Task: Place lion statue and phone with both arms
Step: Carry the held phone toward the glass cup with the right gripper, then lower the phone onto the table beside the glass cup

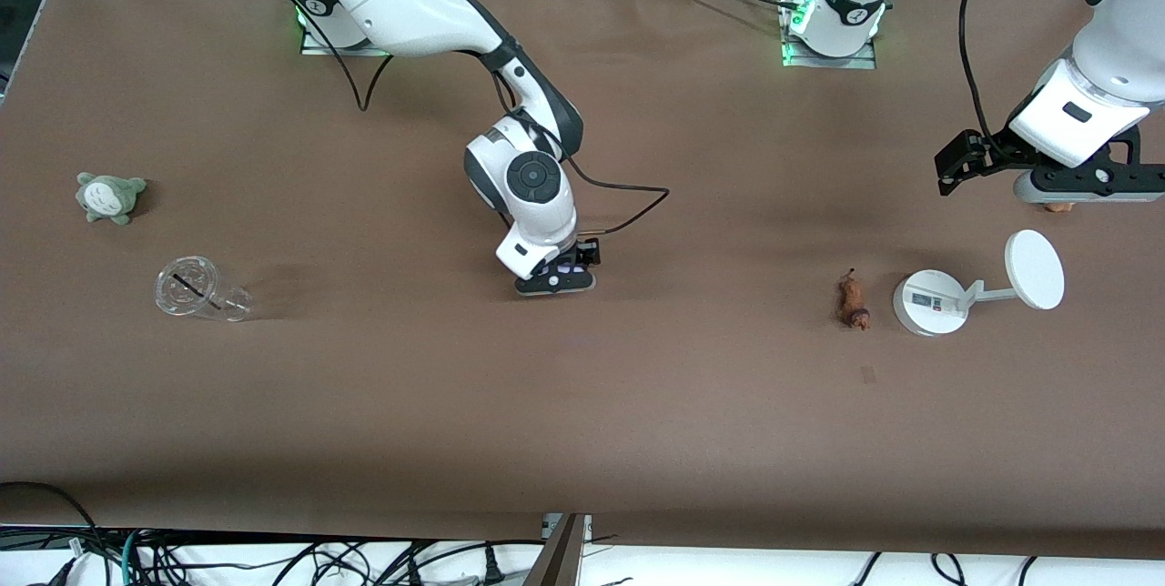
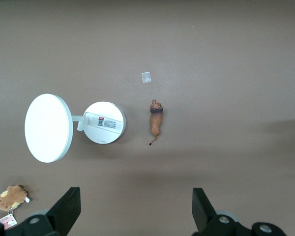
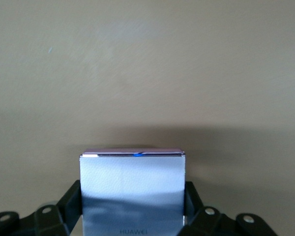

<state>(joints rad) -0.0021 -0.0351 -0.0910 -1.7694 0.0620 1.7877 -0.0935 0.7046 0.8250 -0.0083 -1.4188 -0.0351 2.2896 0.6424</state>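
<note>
The phone (image 1: 564, 274), a pale lavender-white slab, is clamped between the fingers of my right gripper (image 1: 557, 282) low over the middle of the table. In the right wrist view the phone (image 3: 132, 189) fills the shut gripper (image 3: 132, 196), and I cannot tell whether it touches the table. The lion statue (image 1: 853, 301) lies on the table beside the white stand's base (image 1: 930, 302), toward the left arm's end. My left gripper (image 1: 1088, 189) hangs open and empty over the table there. In the left wrist view the lion (image 2: 156, 122) lies well clear of that gripper (image 2: 136, 204).
The stand's disc (image 1: 1034, 269) tilts off its base. A brown plush (image 2: 11, 197) lies partly under the left gripper. A small clear square (image 2: 146, 77) lies near the lion. A grey-green plush (image 1: 109, 196) and a tipped clear cup (image 1: 200, 289) lie toward the right arm's end.
</note>
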